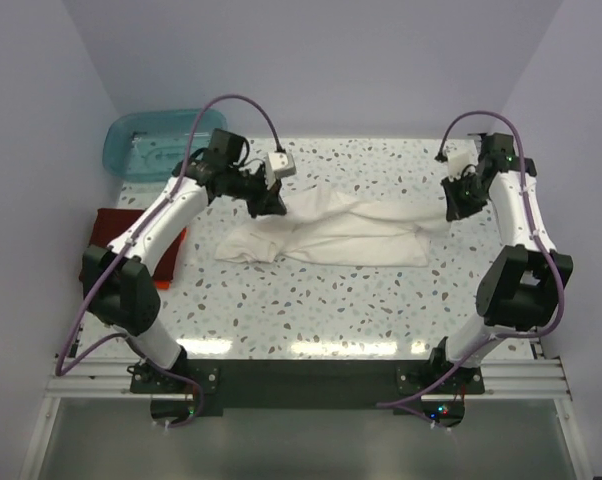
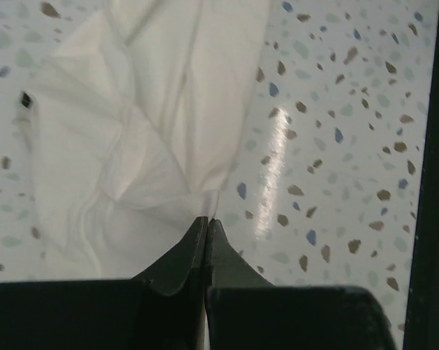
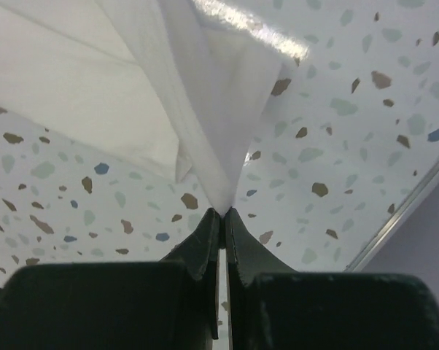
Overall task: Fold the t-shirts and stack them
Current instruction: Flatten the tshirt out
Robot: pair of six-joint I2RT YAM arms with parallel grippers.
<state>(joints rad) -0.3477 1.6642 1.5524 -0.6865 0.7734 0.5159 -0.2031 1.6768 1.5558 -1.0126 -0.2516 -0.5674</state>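
Near edge: both arm bases bolted to the rail, speckled table (image 1: 331,310) in front of them. Mid-table: cream-white t-shirt (image 1: 331,238) lies bunched in a long crumpled band running left-right, not flat, with a wider lump at its left end and narrowing toward the right. Left gripper (image 1: 267,200) sits at the shirt's far-left edge, jaws closed tight on a pinch of cloth. Left wrist view agrees: tips meet with a thin fold of white fabric caught at the very end, the rest of the shirt spreading away over the tabletop in soft creases. Right gripper (image 1: 451,205) is at the shirt's right end, also clamped on cloth. Right wrist view shows the tips together with a layered edge of white fabric drawn up into them like a tent, and table visible under the lifted part. Both ends pinched, middle resting on the table. At the table's left edge, partly under the left forearm: dark red t-shirt (image 1: 111,225), a flat folded rectangle, with an orange t-shirt (image 1: 180,240) showing only as a thin strip along its right side. Those two sit well apart from the white one. Far-left corner: translucent teal tub (image 1: 146,140), behind the red shirt. Can't tell what's in it.
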